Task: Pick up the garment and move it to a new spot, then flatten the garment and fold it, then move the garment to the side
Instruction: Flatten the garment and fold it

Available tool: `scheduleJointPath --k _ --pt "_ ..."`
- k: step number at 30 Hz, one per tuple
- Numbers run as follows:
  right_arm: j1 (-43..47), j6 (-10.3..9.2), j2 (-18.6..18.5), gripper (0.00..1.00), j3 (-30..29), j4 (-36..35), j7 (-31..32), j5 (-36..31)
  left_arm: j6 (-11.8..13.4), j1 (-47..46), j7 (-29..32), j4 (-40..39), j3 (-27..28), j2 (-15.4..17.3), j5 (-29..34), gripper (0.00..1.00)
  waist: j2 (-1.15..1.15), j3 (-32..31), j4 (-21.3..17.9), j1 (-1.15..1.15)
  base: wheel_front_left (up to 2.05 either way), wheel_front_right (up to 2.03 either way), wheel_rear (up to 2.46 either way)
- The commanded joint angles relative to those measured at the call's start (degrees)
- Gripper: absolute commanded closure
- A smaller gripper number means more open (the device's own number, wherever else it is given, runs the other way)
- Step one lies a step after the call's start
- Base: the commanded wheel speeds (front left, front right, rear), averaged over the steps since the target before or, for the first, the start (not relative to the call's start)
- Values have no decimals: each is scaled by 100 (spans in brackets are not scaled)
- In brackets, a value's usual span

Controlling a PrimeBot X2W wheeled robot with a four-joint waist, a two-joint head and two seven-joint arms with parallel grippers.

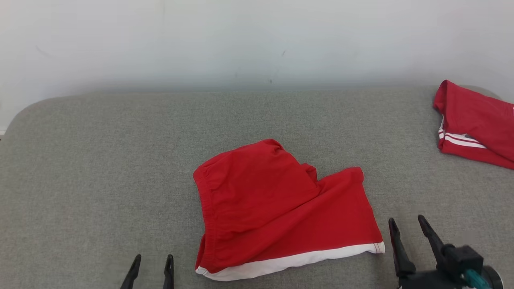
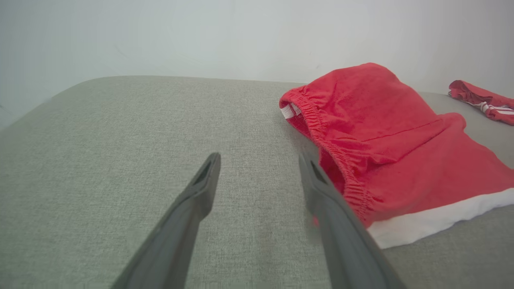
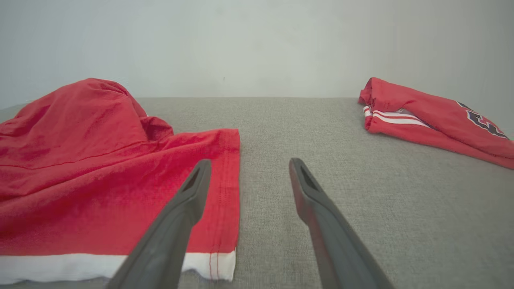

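We found our left gripper [image 1: 153, 260] and right gripper [image 1: 406, 220] alike. Each had two long, slim fingers [image 2: 188, 216] of matt dark grey, tapering to narrow tips, with a slot-like hollow just behind each tip. Behind the right gripper's fingers sat a blocky black housing [image 1: 462, 257], with a teal fitting [image 1: 475, 277] and a rounded black part [image 1: 494, 277] beside it.

Lies half-folded and rumpled in the middle of the grey fabric surface [image 1: 100, 180]: red shorts [image 1: 277, 204], elastic waistband at left, white hem band nearest.
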Motion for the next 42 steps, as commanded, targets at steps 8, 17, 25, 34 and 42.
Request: scheduleJointPath --k 8,17,25,34,42 --pt "853 -16 480 0 -301 -568 2 -109 -5 179 -17 -87 -186 -5 -90 0 0 -28 10 0 0 0 0" --pt "827 -16 525 0 -186 -467 3 -198 2 65 -17 212 -962 247 -63 0 0 21 -24 0 0 0 0" --pt "426 -16 284 0 105 221 2 -135 2 -538 -17 999 -1548 572 -318 0 0 154 -78 0 0 0 0" --pt "58 -16 224 0 336 796 2 -47 2 -930 -17 1464 -1765 779 -574 0 0 273 -115 0 0 0 0" --pt "-295 -16 184 55 600 1321 3 33 2 -1185 -17 1767 -2149 852 -823 9 0 339 -78 0 0 0 0"
